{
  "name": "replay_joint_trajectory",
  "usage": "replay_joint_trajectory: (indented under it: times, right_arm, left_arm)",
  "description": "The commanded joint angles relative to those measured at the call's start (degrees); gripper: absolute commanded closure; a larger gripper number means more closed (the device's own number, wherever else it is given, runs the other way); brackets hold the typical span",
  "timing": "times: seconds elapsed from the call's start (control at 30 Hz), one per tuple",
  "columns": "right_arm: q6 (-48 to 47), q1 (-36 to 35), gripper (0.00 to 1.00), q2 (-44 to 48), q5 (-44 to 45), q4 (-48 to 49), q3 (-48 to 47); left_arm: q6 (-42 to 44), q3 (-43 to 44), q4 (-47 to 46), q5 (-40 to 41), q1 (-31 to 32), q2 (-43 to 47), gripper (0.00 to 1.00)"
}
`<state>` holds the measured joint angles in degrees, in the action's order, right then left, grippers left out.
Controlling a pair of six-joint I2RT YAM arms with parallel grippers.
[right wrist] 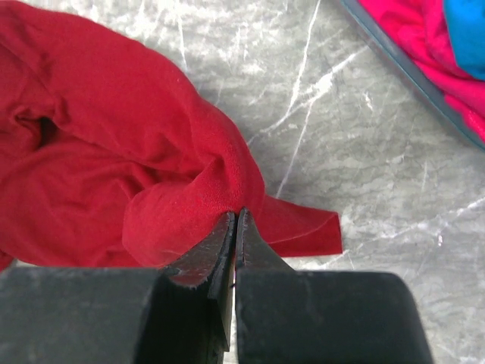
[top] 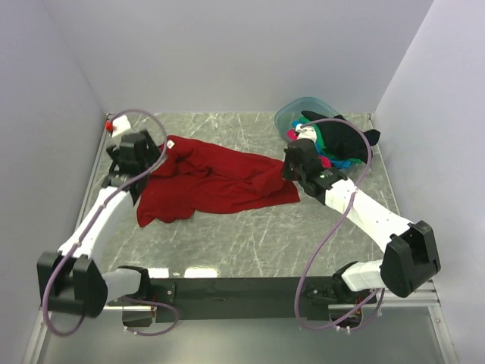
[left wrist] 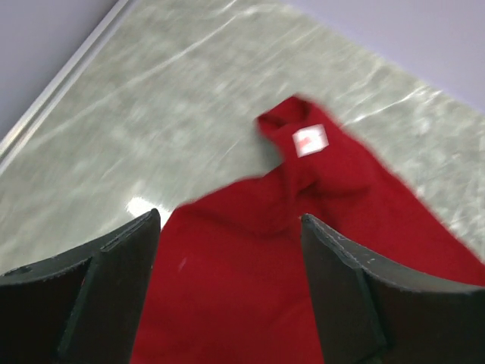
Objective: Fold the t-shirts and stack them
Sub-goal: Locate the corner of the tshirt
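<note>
Presently, the dark red t-shirt (top: 216, 182) is spread crumpled on the grey veined, stone-patterned table (top: 250, 243), left of centre in the top view. The cloth is soft and matte, creased into ridges and uneven folds. Its long axis is laid across the frame, from the upper left down slightly to the right. A small white label (left wrist: 309, 141) is seen at the upper-left end, so the neck end is taken to point that way.

The left gripper (left wrist: 227, 250) is held over that end with its dark fingers spread wide; nothing is gripped. The right gripper (right wrist: 235, 227) is pressed closed at the right end, a raised fold of red cloth pinched at its tips.

At upper right, a clear bluish tub (top: 286, 115) is heaped with a black t-shirt (top: 341, 133), a hot pink t-shirt (right wrist: 409, 38) and a bright blue t-shirt (right wrist: 466, 30).
</note>
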<state>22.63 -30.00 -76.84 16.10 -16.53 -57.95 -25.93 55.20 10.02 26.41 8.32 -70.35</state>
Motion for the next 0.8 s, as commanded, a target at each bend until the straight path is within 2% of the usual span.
replay_joint_trajectory:
  times: [0.0, 0.1, 0.2, 0.33, 0.63, 0.77]
  right_arm:
    - [0.75, 0.64, 1.00, 0.03, -0.89, 4.32, -1.55]
    - [1.10, 1.43, 1.00, -0.42, -2.90, 4.93, -1.46]
    - [1.54, 2.66, 1.00, 0.28, -5.36, 6.42, 0.03]
    - [1.89, 4.07, 1.00, 1.43, -7.56, 7.48, 2.49]
    - [2.50, 5.65, 1.00, 3.62, -12.23, 9.94, 5.66]
    - [2.42, 6.27, 1.00, 3.89, -13.20, 10.12, 6.01]
  left_arm:
    - [-6.49, -6.40, 3.42, 5.22, -0.23, 4.51, 0.21]
    - [-9.39, -11.16, 5.62, 2.42, -2.25, 4.34, 0.21]
    - [-11.59, -13.27, 7.64, 2.24, -3.57, 4.43, 0.22]
    - [-14.84, -15.20, 9.05, -2.68, -5.94, 5.30, 0.22]
    - [-24.68, -20.92, 13.18, -3.29, -6.65, 5.39, 0.21]
    - [-28.37, -23.99, 13.88, -4.09, -6.65, 6.80, 0.24]
